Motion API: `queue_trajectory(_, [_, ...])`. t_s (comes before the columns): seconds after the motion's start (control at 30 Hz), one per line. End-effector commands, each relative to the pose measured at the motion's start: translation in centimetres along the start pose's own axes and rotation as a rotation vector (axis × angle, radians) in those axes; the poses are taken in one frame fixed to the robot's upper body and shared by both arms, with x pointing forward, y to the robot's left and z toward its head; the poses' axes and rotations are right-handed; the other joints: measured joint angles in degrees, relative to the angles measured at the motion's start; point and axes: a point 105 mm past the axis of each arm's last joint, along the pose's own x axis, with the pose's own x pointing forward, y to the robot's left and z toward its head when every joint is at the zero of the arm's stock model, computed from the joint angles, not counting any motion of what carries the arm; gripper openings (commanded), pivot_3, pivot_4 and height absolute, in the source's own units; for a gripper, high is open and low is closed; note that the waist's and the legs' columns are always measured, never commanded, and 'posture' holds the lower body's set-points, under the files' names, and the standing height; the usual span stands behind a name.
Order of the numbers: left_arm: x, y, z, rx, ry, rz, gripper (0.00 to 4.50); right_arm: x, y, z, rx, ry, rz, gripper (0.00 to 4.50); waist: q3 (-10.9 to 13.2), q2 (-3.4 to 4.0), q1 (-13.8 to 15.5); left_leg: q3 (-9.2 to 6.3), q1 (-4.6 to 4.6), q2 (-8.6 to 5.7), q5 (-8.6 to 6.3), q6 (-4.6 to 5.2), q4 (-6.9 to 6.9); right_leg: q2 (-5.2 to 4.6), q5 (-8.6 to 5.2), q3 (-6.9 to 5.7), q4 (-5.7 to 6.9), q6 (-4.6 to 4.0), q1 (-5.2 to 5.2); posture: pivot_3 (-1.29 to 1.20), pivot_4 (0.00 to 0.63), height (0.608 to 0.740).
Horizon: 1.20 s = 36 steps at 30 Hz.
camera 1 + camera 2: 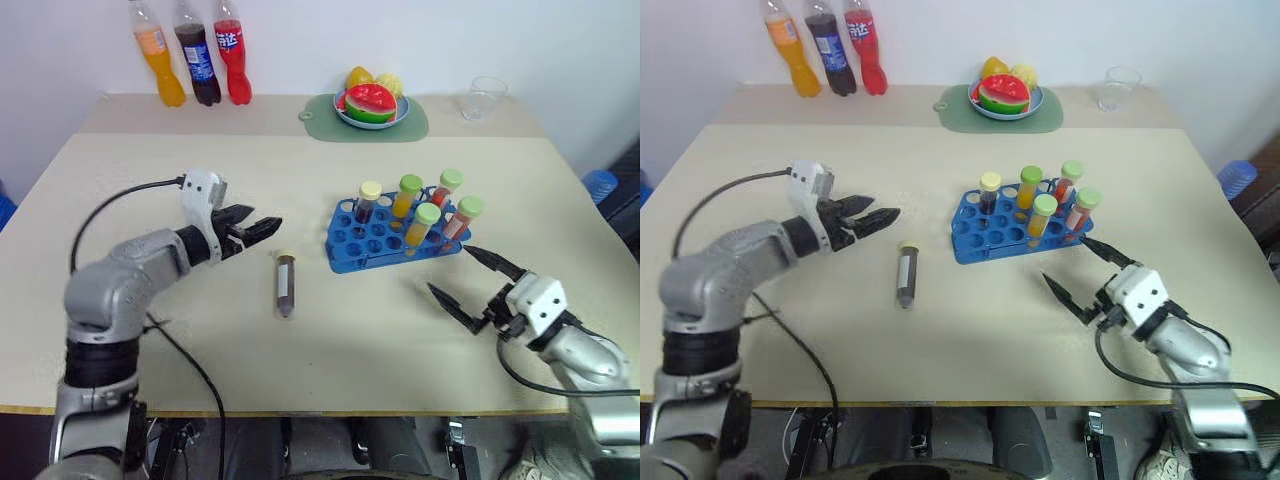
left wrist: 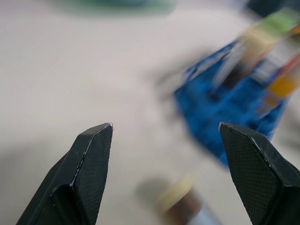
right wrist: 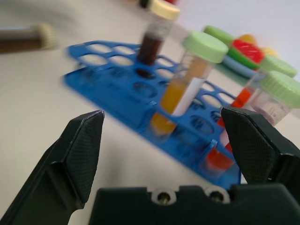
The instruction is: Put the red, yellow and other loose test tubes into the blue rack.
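Three soda bottles stand in a row at the far left edge of the beige surface, well clear of the work. The left pincer hovers above bare surface left of centre, its black fingers parted with nothing between them, pointing toward the rack. Just beside its tips, one loose tube of dark brown liquid with a pale-yellow cap lies flat on its side, cap toward the far edge, with open surface all around it. Right of that sits the blue rack, slightly angled, holding five upright capped tubes along its far and right side; its near-left holes are vacant. A fruit plate on a green mat and a clear cup sit near the far edge. The right pincer is spread wide and empty, just off the rack's near right corner.
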Motion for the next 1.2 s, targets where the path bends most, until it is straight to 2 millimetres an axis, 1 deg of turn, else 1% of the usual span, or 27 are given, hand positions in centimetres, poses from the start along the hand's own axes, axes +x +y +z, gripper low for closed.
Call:
queue_trajectory(0.03, [-0.3, -0.7, -0.2, -0.162, 0.166, -0.061, 3.73, -0.2, -0.2, 2.0, -0.032, -0.040, 0.072, 4.37, 0.01, -0.03, 0.12, -0.01, 0.06, -0.01, 0.00, 0.00, 0.00, 0.00, -0.02, 0.00, 0.01, 0.03, 0.06, 0.00, 0.150, 0.740])
queue_trajectory(0.13, [0.3, -1.2, -0.5, -0.235, 0.275, -0.143, 3.73, -0.1, 0.1, 2.4, -0.035, -0.043, 0.134, 4.37, 0.03, -0.05, 0.04, -0.03, 0.12, -0.02, 0.00, 0.00, -0.04, -0.02, -0.07, 0.00, 0.01, 0.09, 0.11, 0.00, 0.150, 0.740])
queue_trajectory(0.23, [1.1, -2.0, -0.4, -0.328, 0.409, -0.211, 3.73, 0.0, 1.1, 2.7, -0.039, -0.042, 0.248, 4.37, 0.11, -0.19, 0.33, -0.07, 0.13, -0.03, 0.00, -0.01, -0.08, -0.04, -0.08, 0.00, 0.09, 0.11, 0.09, 0.00, 0.150, 0.740])
queue_trajectory(0.37, [2.0, -2.2, -0.3, -0.406, 0.508, -0.185, 3.73, -0.3, 2.4, 2.3, -0.048, -0.021, 0.339, 4.37, 0.11, -0.21, 0.52, -0.11, 0.09, -0.11, 0.00, -0.01, -0.04, -0.15, -0.09, -0.01, 0.04, 0.12, 0.12, 0.00, 0.150, 0.740])
queue_trajectory(0.53, [3.1, -3.3, -0.4, -0.445, 0.620, -0.171, 3.73, -0.5, 3.5, 2.3, -0.035, -0.019, 0.403, 4.37, 0.15, -0.27, 0.43, -0.08, 0.04, -0.15, 0.00, -0.01, -0.03, -0.18, -0.09, -0.01, -0.02, 0.13, 0.13, 0.00, 0.150, 0.740])
queue_trajectory(0.67, [3.9, -3.8, -0.4, -0.453, 0.689, -0.128, 3.73, -0.8, 3.6, 2.1, -0.040, -0.007, 0.422, 4.37, 0.16, -0.29, 0.39, -0.07, 0.04, -0.17, 0.00, -0.02, -0.02, -0.15, -0.09, -0.02, -0.03, 0.12, 0.12, 0.00, 0.150, 0.740])
queue_trajectory(0.93, [6.0, -4.1, -1.9, -0.450, 0.847, 0.049, 3.73, -0.5, 3.5, 2.3, -0.049, -0.013, 0.398, 4.37, 0.20, -0.34, 0.52, -0.06, 0.01, -0.21, 0.00, -0.03, -0.02, -0.15, -0.10, -0.02, -0.08, 0.11, 0.12, 0.00, 0.150, 0.740])
queue_trajectory(1.1, [6.7, -4.4, -2.4, -0.442, 0.932, 0.168, 3.73, -0.7, 3.4, 2.4, -0.057, -0.008, 0.375, 4.37, 0.25, -0.43, 0.47, -0.03, -0.12, -0.29, 0.01, -0.04, 0.00, -0.13, -0.10, -0.06, -0.18, 0.11, 0.10, 0.00, 0.150, 0.740])
queue_trajectory(1.2, [7.1, -4.9, -3.0, -0.427, 0.971, 0.201, 3.73, -0.7, 3.4, 2.4, -0.057, -0.006, 0.363, 4.37, 0.25, -0.44, 0.46, -0.03, -0.14, -0.31, 0.01, -0.04, 0.00, -0.14, -0.10, -0.08, -0.23, 0.11, 0.10, 0.00, 0.150, 0.740])
